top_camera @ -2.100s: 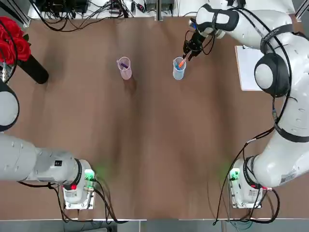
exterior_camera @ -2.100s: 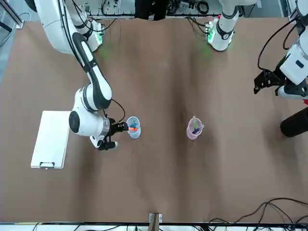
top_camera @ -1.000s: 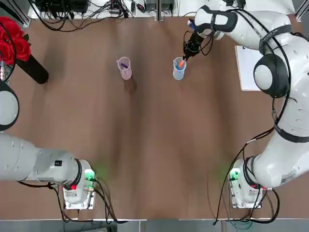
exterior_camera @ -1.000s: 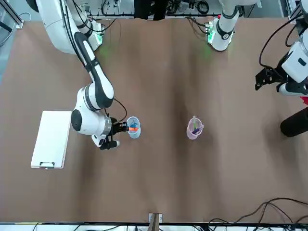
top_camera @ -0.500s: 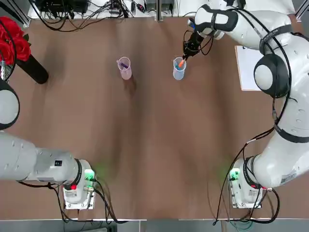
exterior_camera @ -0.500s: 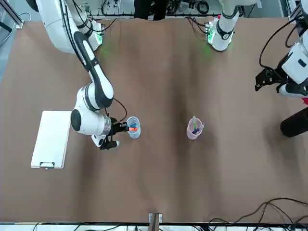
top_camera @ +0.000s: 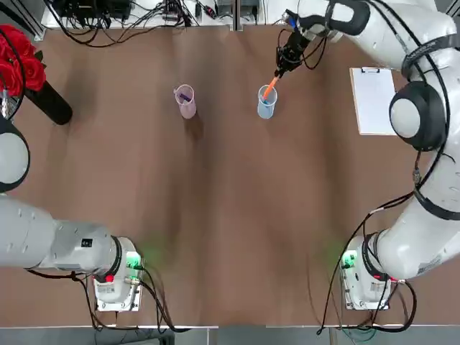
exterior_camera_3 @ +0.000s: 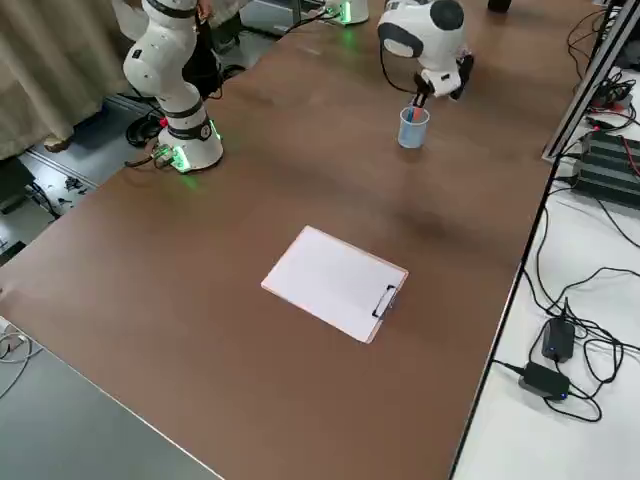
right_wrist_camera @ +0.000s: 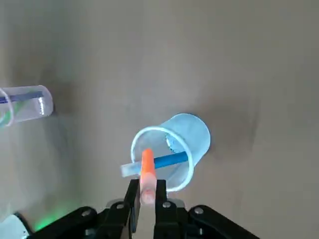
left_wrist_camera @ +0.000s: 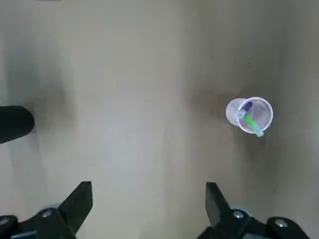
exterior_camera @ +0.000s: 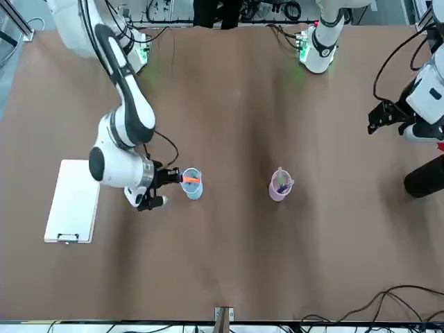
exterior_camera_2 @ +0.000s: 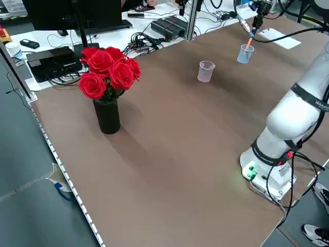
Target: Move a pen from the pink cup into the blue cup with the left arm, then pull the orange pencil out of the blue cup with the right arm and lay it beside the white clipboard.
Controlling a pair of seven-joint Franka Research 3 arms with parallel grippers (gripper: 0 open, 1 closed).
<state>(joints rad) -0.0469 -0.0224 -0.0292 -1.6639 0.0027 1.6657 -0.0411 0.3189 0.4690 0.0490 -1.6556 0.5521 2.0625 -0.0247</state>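
Note:
The blue cup [top_camera: 267, 103] stands at the table's far middle with a blue pen [right_wrist_camera: 165, 161] lying inside it. My right gripper [top_camera: 283, 66] is shut on the top of the orange pencil [top_camera: 270, 88], which slants upward with its lower end at the cup's mouth. In the right wrist view the pencil [right_wrist_camera: 147, 170] sits pinched between the fingertips above the cup [right_wrist_camera: 193, 135]. The pink cup [top_camera: 186, 101] holds a green pen [left_wrist_camera: 252, 124] and a purple one. My left gripper [exterior_camera: 380, 118] hangs open, high above the table's left side. The white clipboard [top_camera: 374, 100] lies to the right.
A black vase [exterior_camera: 423, 177] of red roses [exterior_camera_2: 108, 69] stands at the far left corner, close under the left arm. Cables and boxes crowd the bench beyond the far edge. Bare brown tabletop [top_camera: 230, 215] spreads between the cups and the arm bases.
My right gripper has lifted, pulling the orange pencil most of the way up out of the blue cup. The left arm has stayed put.

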